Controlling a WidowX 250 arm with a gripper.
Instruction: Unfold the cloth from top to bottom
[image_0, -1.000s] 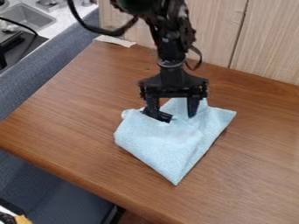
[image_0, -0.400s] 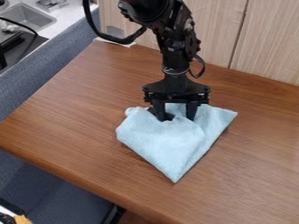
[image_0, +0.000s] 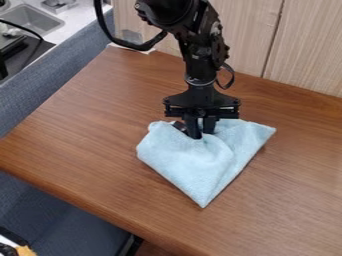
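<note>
Here, the black two-finger gripper (image_0: 202, 133) points down over the upper part of a light blue, soft fabric cloth (image_0: 190, 167), its fingers nearly together and pinching a bunched fold between their tips. The cloth lies on the brown wood-grain table (image_0: 93, 135), folded into a rough kite shape, one pointed corner towards the table's near edge and another out to the right. Creases run down from the grip. Pale wood panelling (image_0: 304, 47) stands behind the table; a grey metal sink (image_0: 35, 21) sits at upper left.
</note>
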